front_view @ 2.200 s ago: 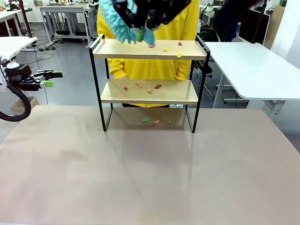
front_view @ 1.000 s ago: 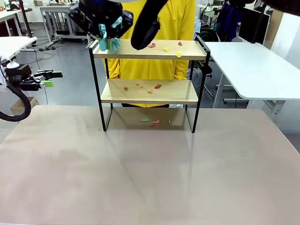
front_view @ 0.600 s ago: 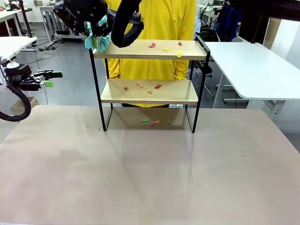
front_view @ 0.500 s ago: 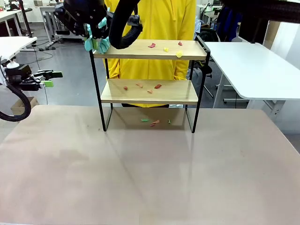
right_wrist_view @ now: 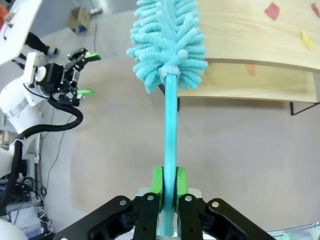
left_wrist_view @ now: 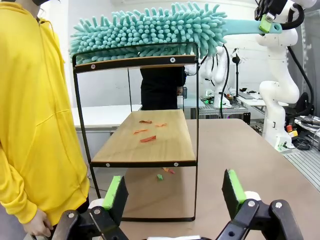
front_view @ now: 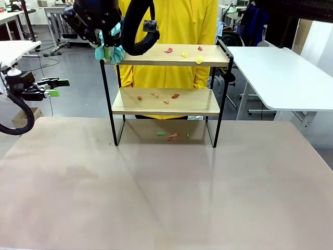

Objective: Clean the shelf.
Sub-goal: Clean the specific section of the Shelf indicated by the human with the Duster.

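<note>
The small two-tier shelf (front_view: 200, 102), a thin black metal frame with two light wooden boards, stands on the far half of the pale beige tabletop (front_view: 166, 198). A person in a yellow hoodie (front_view: 171, 21) stands just behind the shelf.

The right fingers (right_wrist_view: 157, 184) are pinched narrow on the flat handle of a fluffy teal microfibre duster (right_wrist_view: 167, 45), one green pad on each side of it. The duster's head lies over the left end of the shelf's top board, across the raised side rail there. The left fingers (left_wrist_view: 114, 194) stand wide with nothing between them, well off the shelf's left end and pointing toward it.

On the shelf's top board we count four bits of paper: two red scraps (front_view: 168, 50) and two yellow scraps (front_view: 199, 60). All four lie toward the board's middle and right end, apart from the duster. Four reddish scraps (front_view: 175, 96) lie on the shelf's lower board. Under the shelf, on the tabletop, lie a few more, among them green scraps (front_view: 161, 133); we cannot count these surely, as they are too small.
</note>
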{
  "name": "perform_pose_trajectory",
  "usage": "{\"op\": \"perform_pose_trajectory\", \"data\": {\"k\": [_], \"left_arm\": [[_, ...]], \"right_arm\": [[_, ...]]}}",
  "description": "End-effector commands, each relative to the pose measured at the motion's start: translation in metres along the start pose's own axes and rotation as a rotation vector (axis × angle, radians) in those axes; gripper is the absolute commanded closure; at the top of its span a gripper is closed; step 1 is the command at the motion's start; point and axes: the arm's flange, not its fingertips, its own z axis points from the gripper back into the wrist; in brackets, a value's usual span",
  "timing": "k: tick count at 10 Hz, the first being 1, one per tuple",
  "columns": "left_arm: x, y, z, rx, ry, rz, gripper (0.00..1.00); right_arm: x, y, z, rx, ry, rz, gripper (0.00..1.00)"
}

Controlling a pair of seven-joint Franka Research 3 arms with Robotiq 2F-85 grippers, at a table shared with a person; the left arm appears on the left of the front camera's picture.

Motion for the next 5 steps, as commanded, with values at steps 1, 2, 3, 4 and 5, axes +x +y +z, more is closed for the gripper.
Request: {"op": "perform_pose_trajectory", "data": {"k": [1, 2, 3, 4, 5], "left_arm": [[0.002, -0.002, 0.000, 0.002, -0.002, -0.014, 0.00], [0.002, -0.002, 0.000, 0.002, -0.002, -0.014, 0.00], [0.002, -0.002, 0.000, 0.002, -0.002, -0.014, 0.00], [0.002, -0.002, 0.000, 0.002, -0.002, -0.014, 0.00], [0.002, -0.002, 0.000, 0.002, -0.002, -0.014, 0.00]], "right_arm": [[-0.001, 0.002, 0.001, -0.011, -0.031, 0.015, 0.87], [-0.001, 0.002, 0.001, -0.011, -0.031, 0.015, 0.87], [0.000, 0.000, -0.001, -0.004, -0.007, 0.005, 0.87], [0.004, -0.009, -0.005, -0.020, 0.018, -0.002, 0.87], [0.010, -0.023, -0.007, -0.041, 0.025, -0.008, 0.87]]}}
